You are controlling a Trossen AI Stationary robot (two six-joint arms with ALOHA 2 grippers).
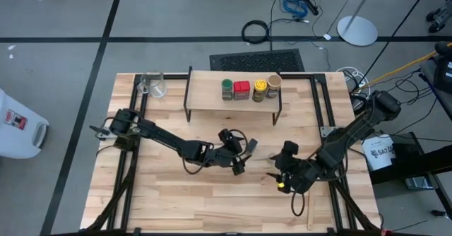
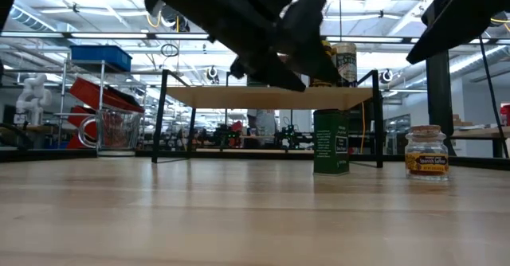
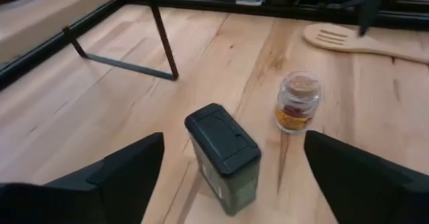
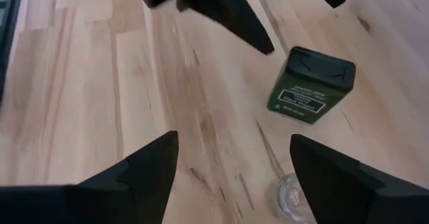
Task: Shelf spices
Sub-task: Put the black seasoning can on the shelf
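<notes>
Step in hand: pick-up of the dark tin [image 3: 223, 158]. Four spices already sit in a row on the shelf [image 1: 205, 95]: green-lidded jar [image 1: 227, 89], red square tin [image 1: 242, 90], yellow jar [image 1: 260, 90], taller tan cylindrical jar [image 1: 274, 86]. Two remain on the table, in front of the shelf: the dark tin, upright, and the tiny brown jar [image 3: 297, 102] just beside it, apart, also upright.

Left gripper [image 3: 228, 177] hangs above the dark tin, fingers spread wide with the tin between them in the wrist view, not touching, nothing held. Right gripper [image 4: 231, 167] is close by on the other side of the two containers, fingers apart and empty, the tiny brown jar only just showing at the frame edge.

Next move, my read: left comes down square over the tin and closes on its flat sides, then lifts high enough to clear the plank and sets it in the free stretch on the shelf's left part.

In the way: the two arms crowd the same patch, collision risk if both descend. Brown jar is near enough to get knocked by a spread finger. Wooden spatula [image 3: 362, 41] lies farther off, clear glass cup [image 1: 154, 85] at the far left corner by the shelf end; neither blocks.
</notes>
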